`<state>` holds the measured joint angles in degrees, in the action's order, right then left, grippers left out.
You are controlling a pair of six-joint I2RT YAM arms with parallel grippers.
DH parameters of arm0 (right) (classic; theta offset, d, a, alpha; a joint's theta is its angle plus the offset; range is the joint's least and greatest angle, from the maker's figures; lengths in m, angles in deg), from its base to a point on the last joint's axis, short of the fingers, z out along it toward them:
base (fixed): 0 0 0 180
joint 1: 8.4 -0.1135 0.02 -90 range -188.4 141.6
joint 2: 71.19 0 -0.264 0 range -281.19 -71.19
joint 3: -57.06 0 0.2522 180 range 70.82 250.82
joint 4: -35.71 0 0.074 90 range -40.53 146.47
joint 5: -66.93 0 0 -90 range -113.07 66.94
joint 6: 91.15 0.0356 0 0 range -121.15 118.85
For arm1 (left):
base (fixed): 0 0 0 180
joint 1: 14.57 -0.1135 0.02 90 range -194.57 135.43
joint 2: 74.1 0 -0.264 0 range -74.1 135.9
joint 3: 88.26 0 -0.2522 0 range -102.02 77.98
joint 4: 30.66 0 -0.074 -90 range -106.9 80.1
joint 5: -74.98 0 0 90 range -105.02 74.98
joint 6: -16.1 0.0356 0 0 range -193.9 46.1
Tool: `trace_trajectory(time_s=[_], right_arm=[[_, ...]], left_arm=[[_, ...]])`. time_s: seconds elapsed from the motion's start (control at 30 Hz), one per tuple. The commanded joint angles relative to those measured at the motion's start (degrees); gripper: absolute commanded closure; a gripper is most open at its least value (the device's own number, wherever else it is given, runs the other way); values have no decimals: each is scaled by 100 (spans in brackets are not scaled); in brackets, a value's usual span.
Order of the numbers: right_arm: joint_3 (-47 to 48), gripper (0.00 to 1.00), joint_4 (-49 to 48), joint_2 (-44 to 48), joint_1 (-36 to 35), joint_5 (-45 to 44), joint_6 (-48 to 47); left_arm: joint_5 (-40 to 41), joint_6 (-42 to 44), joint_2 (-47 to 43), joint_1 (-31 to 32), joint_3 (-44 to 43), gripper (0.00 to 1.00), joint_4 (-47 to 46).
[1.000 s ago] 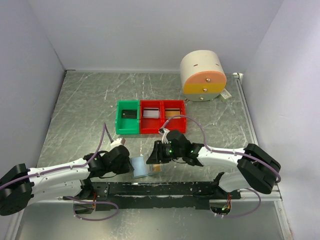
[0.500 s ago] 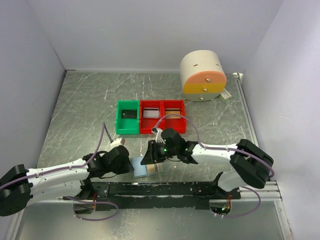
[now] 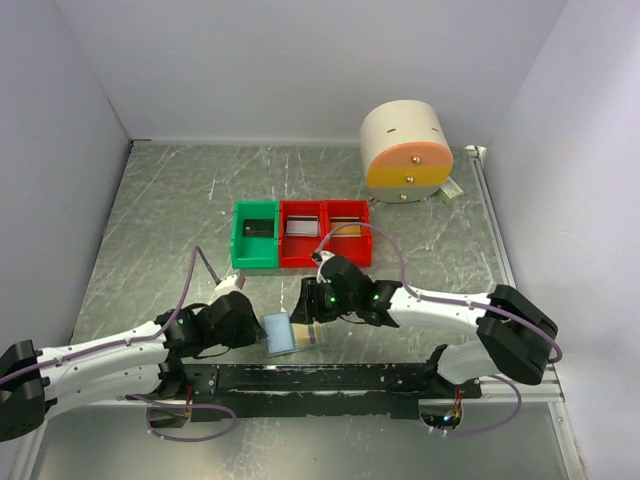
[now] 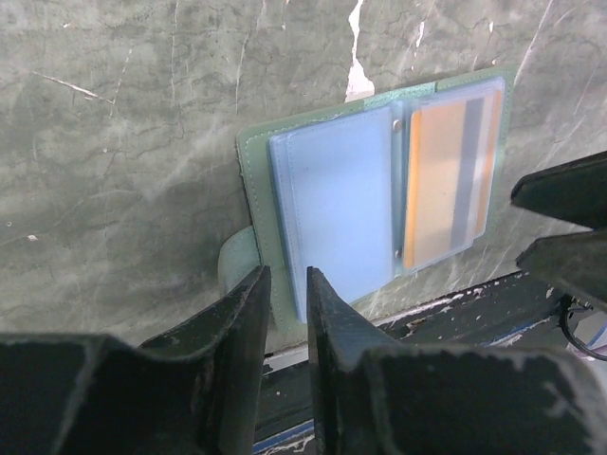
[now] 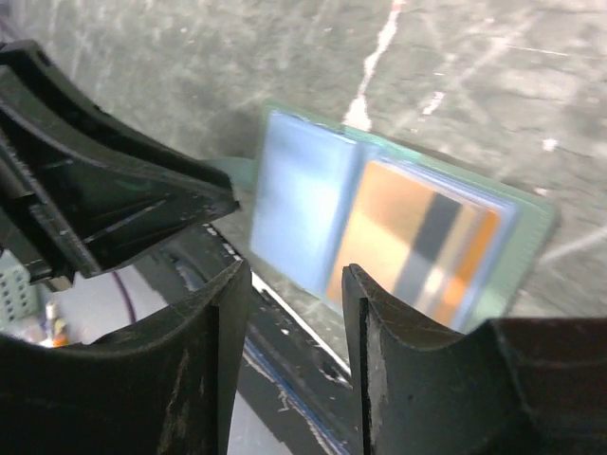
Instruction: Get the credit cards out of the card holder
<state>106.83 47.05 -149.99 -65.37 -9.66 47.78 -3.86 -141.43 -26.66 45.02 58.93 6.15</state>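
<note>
Here, empty part-open left gripper (image 4: 286,281) and right gripper (image 5: 296,275) flank the flat-spread card holder (image 4: 332,209), its orange credit card (image 4: 441,180) exposed.

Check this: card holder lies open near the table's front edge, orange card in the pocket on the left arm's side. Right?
Wrong pocket. The card holder does lie open near the table's front edge, but the orange card is in the pocket on the right arm's side, next to the right gripper; the other pocket looks empty. The left wrist view shows it.
</note>
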Motion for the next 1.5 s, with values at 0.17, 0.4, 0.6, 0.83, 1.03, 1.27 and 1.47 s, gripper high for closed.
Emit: trace_trajectory(time_s=[0.17,0.4,0.6,0.83,1.03,1.27,1.47], right_arm=[[-413,56,666,312,-9,-841,-68],[-397,56,661,98,-7,-826,-107],[-475,56,487,-77,-10,-715,-105],[-655,56,-223,-246,-13,-115,116],[-717,56,-826,-79,-13,248,422],[-657,57,-1138,196,-14,425,621],[-508,57,-938,338,-14,432,451]], left_arm=[[-13,54,466,35,-144,63,-206],[77,-34,636,74,-112,63,-245],[12,9,662,79,-74,65,-321],[-93,94,870,79,-81,68,-483],[-123,98,1008,79,-79,69,-559],[-79,67,869,80,-43,70,-499],[-48,38,721,80,7,70,-462]])
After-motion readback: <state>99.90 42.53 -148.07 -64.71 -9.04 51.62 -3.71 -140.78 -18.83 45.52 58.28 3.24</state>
